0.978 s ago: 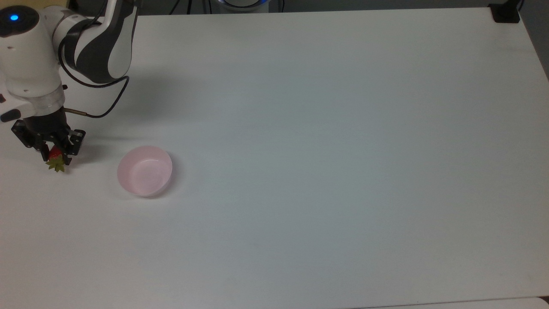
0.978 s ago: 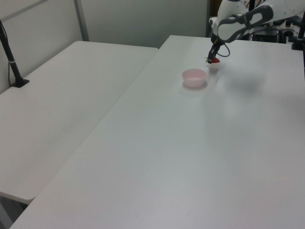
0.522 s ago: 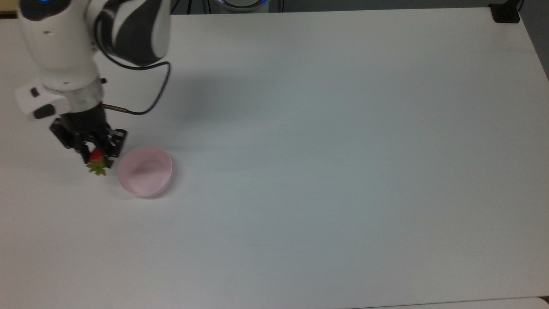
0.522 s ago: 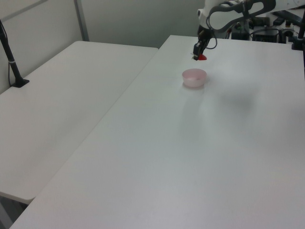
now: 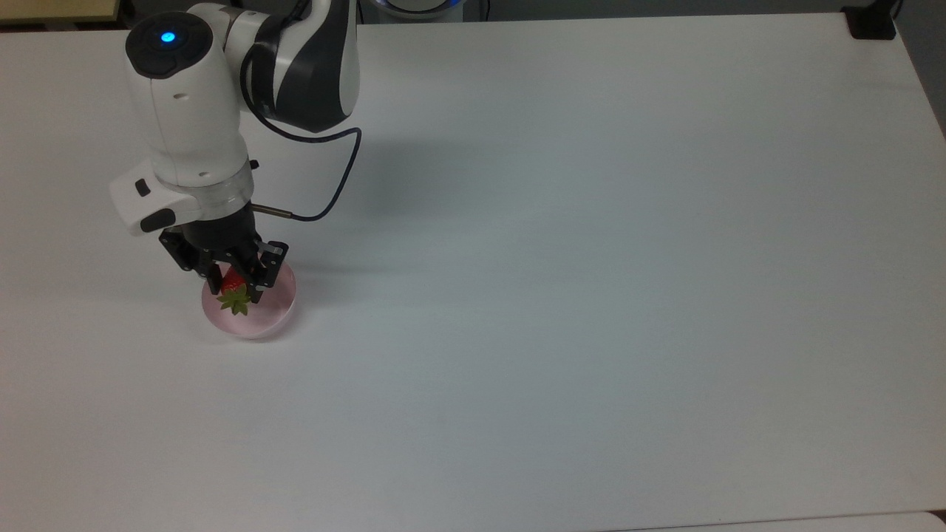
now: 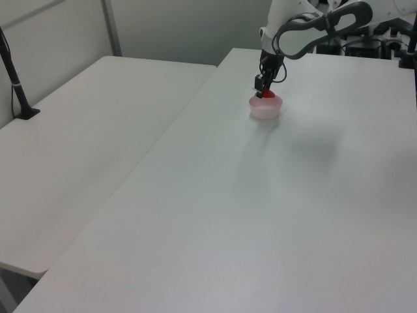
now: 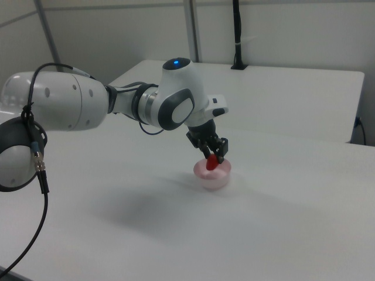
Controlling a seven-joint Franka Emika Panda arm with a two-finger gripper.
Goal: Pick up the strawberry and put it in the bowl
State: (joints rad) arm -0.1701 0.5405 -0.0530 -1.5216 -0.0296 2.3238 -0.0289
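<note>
My gripper is opening around the strawberry, a small red fruit whose green leafy cap points down the top view. The fruit hangs over the pale pink bowl, above the bowl's left part in the top view. In the left view the strawberry is just over the bowl. In the right view the strawberry sits between the black fingers, at the rim of the bowl.
The white table stretches far to the top view's right. A second white table stands at the left view's left, with a black post on it. A black cable loops off the wrist.
The arm has carried the strawberry to the top view's right, from the bare table beside the bowl to a spot over the bowl. The bowl has not moved.
</note>
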